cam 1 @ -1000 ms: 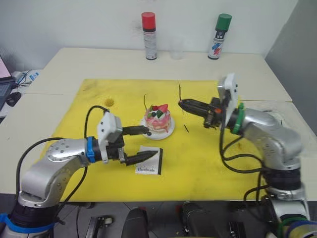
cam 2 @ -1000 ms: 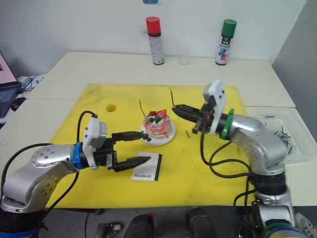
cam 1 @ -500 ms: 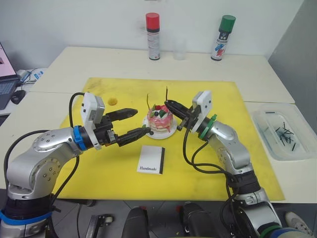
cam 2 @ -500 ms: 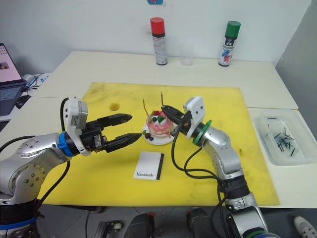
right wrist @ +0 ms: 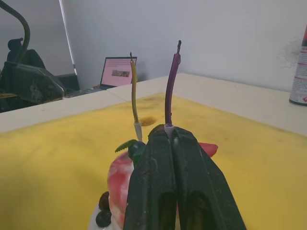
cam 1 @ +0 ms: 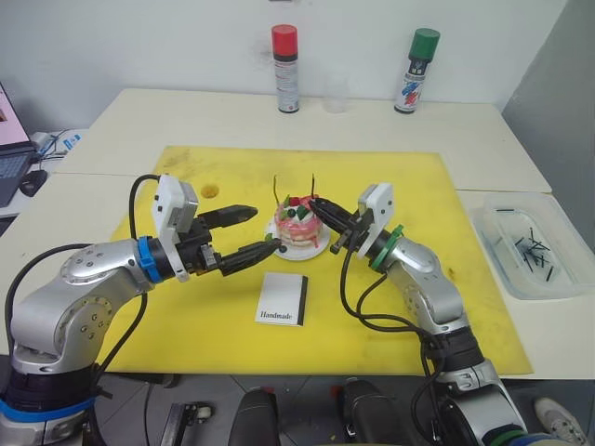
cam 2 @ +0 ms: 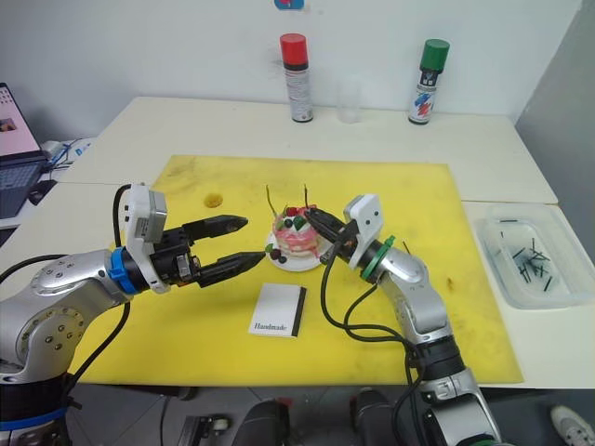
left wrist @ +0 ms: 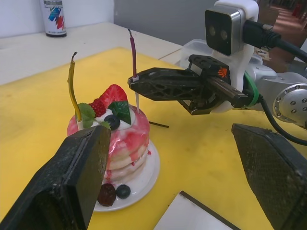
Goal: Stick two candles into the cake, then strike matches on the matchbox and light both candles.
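Candles on the small round pink-and-white cake (left wrist: 117,136), mid yellow mat (cam 1: 400,316).
Yellow thin candle (left wrist: 73,88) stands in the cake; the purple thin candle (left wrist: 133,57) is pinched near its base by the right gripper (left wrist: 134,82), reaching in from 3 o'clock. Left gripper (cam 1: 251,230) hangs spread wide at 9 o'clock. White "Handmade" matchbox (cam 1: 282,300) lies at 6 o'clock. Clear plastic tray (cam 1: 567,279) holds dark matches (cam 1: 532,247).
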